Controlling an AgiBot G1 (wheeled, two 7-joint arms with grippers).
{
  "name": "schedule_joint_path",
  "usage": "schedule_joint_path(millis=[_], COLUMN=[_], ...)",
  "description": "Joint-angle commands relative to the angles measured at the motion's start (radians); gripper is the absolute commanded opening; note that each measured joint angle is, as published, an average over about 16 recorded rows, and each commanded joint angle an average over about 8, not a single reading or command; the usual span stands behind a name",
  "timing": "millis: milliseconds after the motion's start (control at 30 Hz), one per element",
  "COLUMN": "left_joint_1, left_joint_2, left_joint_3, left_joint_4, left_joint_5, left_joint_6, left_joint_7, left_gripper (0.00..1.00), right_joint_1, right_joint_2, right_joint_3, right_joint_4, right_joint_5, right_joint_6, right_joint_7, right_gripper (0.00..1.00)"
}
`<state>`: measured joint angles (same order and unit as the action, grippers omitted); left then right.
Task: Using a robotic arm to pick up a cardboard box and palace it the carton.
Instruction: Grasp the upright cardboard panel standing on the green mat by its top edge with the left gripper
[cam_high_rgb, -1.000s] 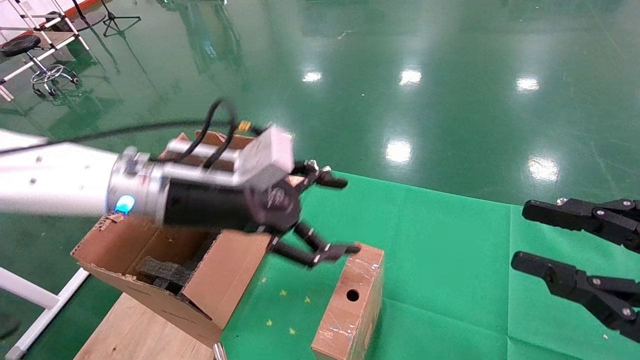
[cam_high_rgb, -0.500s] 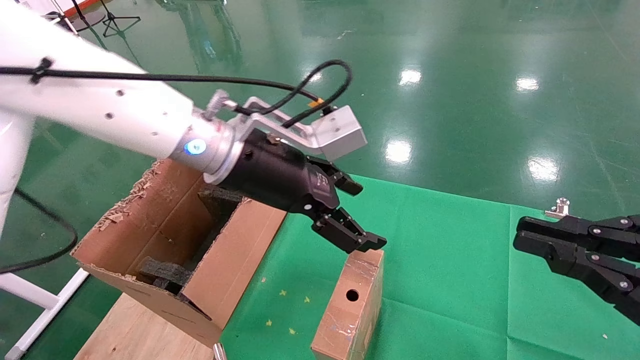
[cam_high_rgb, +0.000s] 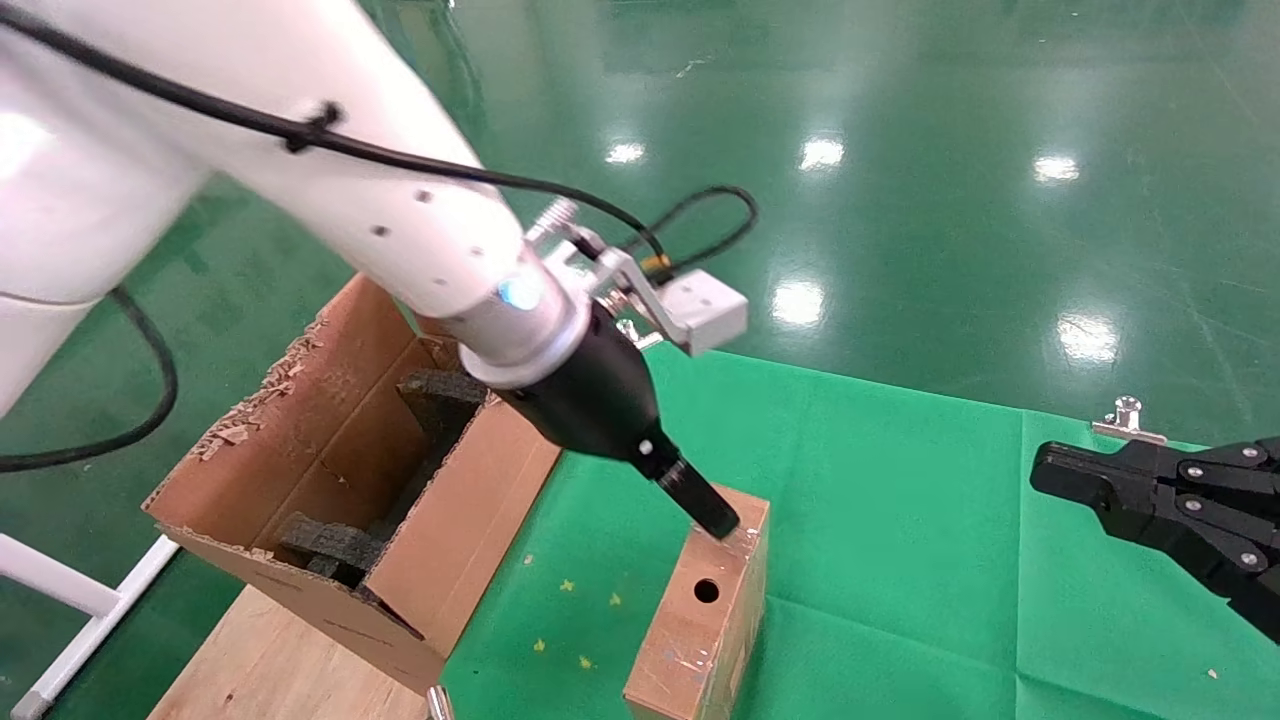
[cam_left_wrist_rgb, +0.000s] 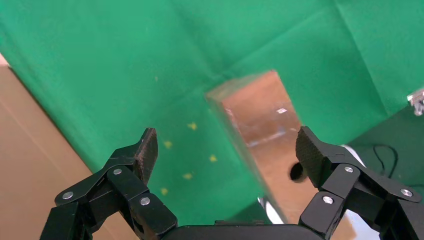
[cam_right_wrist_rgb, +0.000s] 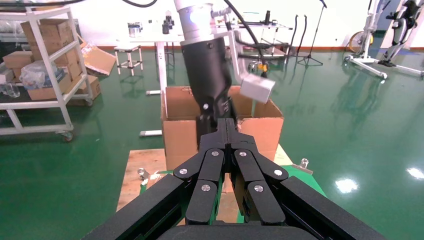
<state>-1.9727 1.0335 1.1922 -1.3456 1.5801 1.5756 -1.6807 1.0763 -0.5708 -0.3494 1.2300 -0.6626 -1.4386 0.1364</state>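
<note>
**Mia:** Where was the robotic arm (cam_high_rgb: 400, 230)?

**Ben:** It reached down over the green cloth (cam_high_rgb: 900, 520). Its left gripper (cam_left_wrist_rgb: 227, 150) hung right above the cardboard box (cam_high_rgb: 700, 610), with its tip at the box's top edge.

**Mia:** Was it grabbing the box?

**Ben:** No. Its two fingers (cam_left_wrist_rgb: 145, 150) were spread wide apart. The box stood below them, on its end, with the round hole (cam_high_rgb: 706, 590) in its narrow side. One finger was over the box, the other out past its left side.

**Mia:** And the carton (cam_high_rgb: 340, 480)?

**Ben:** It sat just beside the gripper, on a wooden board (cam_high_rgb: 270, 660). Black foam blocks (cam_high_rgb: 330, 545) lay inside.

**Mia:** What about the other one?

**Ben:** The right gripper (cam_right_wrist_rgb: 231, 131) waited well apart from the box, fingers pressed together, holding nothing.
</note>
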Motion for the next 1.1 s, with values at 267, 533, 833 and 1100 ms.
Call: schedule_joint_path(millis=[267,533,833,1100], left_joint_1=[-0.036,-0.023,-0.012,-0.017], left_joint_2=[0.060,0.105,0.131,0.141], left_joint_3=[0.140,0.188,0.231,0.250], left_joint_4=[-0.003,-0.006,-0.007,-0.009], left_joint_5=[-0.064,-0.046,-0.003,0.025], left_joint_6=[-0.034,-0.057,-0.075,-0.083], left_joint_7=[-0.145,-0.178,-0.193,-0.177], left_gripper=[1.00,1.00,1.00,0.89], right_joint_1=[0.000,0.000,0.000,0.000], right_joint_2=[0.000,0.000,0.000,0.000], right_joint_3=[0.000,0.000,0.000,0.000], right_joint_4=[0.000,0.000,0.000,0.000], right_joint_5=[0.000,0.000,0.000,0.000], right_joint_6=[0.000,0.000,0.000,0.000], right_joint_7=[0.000,0.000,0.000,0.000], right_gripper=[0.00,0.00,0.00,0.92])
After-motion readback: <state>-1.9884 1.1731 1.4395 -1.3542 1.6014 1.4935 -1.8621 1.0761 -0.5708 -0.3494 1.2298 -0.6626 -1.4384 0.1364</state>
